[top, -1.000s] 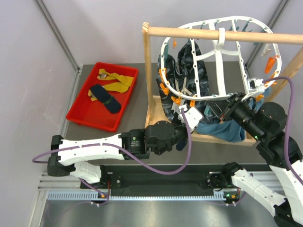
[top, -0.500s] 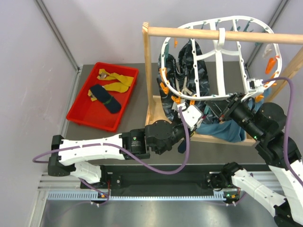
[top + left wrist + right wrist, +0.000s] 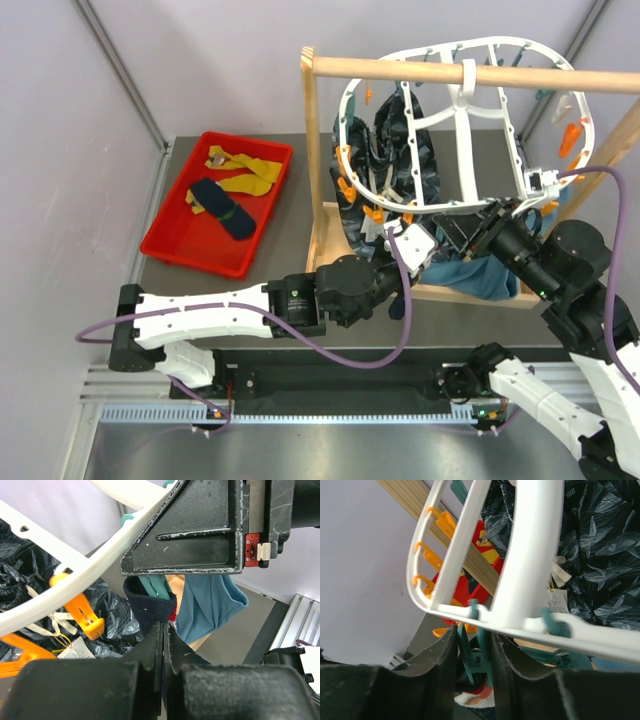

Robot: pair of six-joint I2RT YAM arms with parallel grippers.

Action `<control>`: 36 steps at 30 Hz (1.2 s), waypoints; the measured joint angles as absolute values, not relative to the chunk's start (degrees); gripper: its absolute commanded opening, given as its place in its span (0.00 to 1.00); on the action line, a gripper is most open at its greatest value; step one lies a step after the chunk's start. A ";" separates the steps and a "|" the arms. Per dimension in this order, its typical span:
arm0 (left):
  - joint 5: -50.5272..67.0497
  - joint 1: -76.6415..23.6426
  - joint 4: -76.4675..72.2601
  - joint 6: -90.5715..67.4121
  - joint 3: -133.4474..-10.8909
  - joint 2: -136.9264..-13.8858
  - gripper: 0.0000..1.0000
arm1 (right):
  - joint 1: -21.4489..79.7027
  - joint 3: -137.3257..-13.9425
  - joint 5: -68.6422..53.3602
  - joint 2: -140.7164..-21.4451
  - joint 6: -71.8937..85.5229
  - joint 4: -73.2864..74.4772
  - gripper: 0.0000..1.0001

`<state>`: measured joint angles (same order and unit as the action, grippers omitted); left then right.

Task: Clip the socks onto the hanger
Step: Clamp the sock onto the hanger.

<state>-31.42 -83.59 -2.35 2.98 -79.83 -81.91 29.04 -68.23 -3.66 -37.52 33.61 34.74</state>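
Since a moment ago the left arm has slid a bit to the right, closer to the near rim of the hanger. The left gripper has its jaws pressed together on the navy sock, pinching it near the top. The top edge of the sock sits up in a teal peg under the rim. The right gripper has one jaw on each side of that peg, and they seem to touch it.

The sock is soft, light and floppy. It will sag and can slip out. I think it is best held close to its top edge, right under the peg.

The yellow socks and a second navy sock lie in the red tray on the worktop, well apart from both arms.
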 measured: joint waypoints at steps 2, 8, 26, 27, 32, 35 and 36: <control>-31.42 -83.59 -2.48 2.98 -79.90 -81.91 0.00 | 29.04 -68.23 -4.16 -37.39 33.61 34.65 0.37; -31.42 -83.59 -2.63 2.98 -80.20 -81.93 0.00 | 29.04 -68.25 -4.84 -37.36 33.63 35.24 0.46; -29.41 -83.64 -1.87 0.36 -72.58 -71.31 0.42 | 29.04 -69.04 -4.86 -32.60 27.22 39.42 0.91; -29.41 -83.64 -1.78 -0.14 -71.29 -69.41 0.43 | 29.04 -69.04 -5.08 -32.05 26.44 39.57 0.93; -29.36 -83.64 -1.85 -2.26 -66.06 -60.86 0.49 | 29.04 -68.99 -6.76 -29.76 21.74 41.19 1.00; -28.21 -83.64 -2.61 -3.25 -64.18 -58.63 0.56 | 29.04 -68.99 -6.76 -29.50 19.46 42.83 1.00; -27.44 -83.64 -2.98 -3.38 -63.70 -58.48 0.57 | 29.04 -68.99 -6.70 -29.52 18.94 43.42 1.00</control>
